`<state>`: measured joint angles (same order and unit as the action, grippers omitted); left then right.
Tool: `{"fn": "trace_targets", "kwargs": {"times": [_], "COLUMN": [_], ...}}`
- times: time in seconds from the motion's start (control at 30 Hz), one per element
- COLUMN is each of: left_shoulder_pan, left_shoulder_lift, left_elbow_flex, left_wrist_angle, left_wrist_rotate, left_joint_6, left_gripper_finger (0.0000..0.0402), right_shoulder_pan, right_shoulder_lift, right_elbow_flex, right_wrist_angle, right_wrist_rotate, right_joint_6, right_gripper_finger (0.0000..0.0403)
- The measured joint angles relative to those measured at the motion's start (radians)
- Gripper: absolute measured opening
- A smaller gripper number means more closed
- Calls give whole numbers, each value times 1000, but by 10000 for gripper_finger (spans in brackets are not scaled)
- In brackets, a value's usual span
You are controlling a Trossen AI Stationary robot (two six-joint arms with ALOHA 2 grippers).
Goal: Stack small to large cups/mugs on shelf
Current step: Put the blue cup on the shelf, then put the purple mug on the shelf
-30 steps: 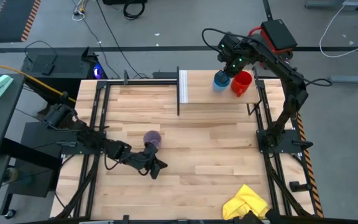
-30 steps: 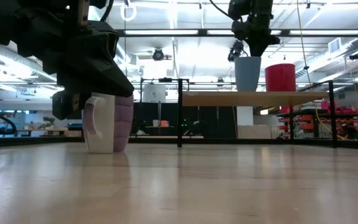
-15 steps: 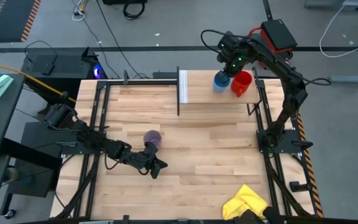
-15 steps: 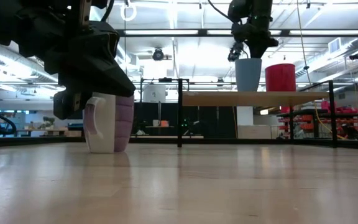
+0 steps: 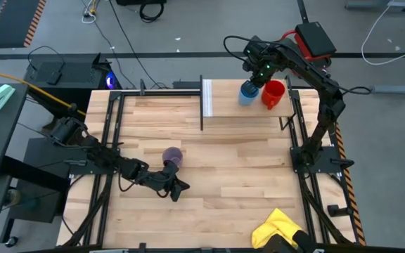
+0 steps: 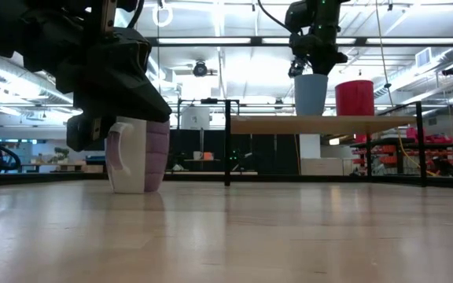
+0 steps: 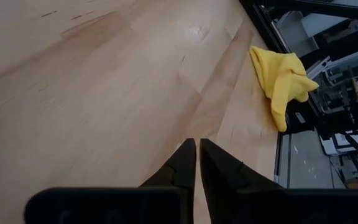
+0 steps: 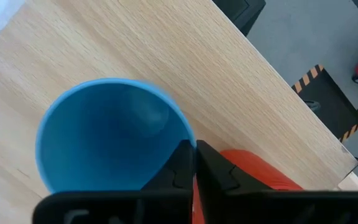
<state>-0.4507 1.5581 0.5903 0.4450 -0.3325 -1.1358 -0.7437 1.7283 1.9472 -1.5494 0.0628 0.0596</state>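
The blue cup (image 5: 247,92) (image 6: 311,94) stands upright on the light wooden shelf (image 5: 230,107) (image 6: 368,122), its base on the board. The red mug (image 5: 273,94) (image 6: 354,97) stands right beside it. My right gripper (image 8: 194,158) (image 6: 313,64) comes down onto the blue cup and is shut on it. The purple mug (image 5: 172,156) (image 6: 144,157) with a pale handle stands on the tabletop. My left gripper (image 5: 176,190) (image 7: 196,158) is shut, low over the table just on the near side of the purple mug, and holds nothing. My right gripper pinches the blue cup's rim (image 8: 182,127) on the side facing the red mug. One finger (image 8: 180,163) is inside the cup and the other is outside. The fingers come from above, pointing down. The cup stays upright with its base on the shelf.
A flat white strip lies along the shelf's left end, and a black frame post (image 6: 226,141) carries it. A crumpled yellow cloth (image 5: 278,228) (image 7: 281,74) lies at the table's near right corner. Bare tabletop lies between the purple mug and the shelf.
My right gripper has shifted a little toward the table's left. The blue cup has slid with it along the shelf, away from the red mug. The left arm and the purple mug have kept still.
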Motion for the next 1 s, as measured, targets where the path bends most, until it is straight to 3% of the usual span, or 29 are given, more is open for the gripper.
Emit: {"fn": "trace_targets", "kwargs": {"times": [0.6, 1.0], "left_shoulder_pan": [0, 0], "left_shoulder_lift": [0, 0], "left_elbow_flex": [0, 0], "left_wrist_angle": [0, 0], "left_wrist_rotate": [0, 0], "left_joint_6": [1, -5], "left_gripper_finger": [35, 40], "right_shoulder_pan": [1, 2], "right_shoulder_lift": [2, -3], "right_elbow_flex": [6, 202], "right_wrist_angle": [2, -19], "right_wrist_rotate": [3, 4], "right_joint_6": [0, 43], "right_gripper_finger": [72, 88]}}
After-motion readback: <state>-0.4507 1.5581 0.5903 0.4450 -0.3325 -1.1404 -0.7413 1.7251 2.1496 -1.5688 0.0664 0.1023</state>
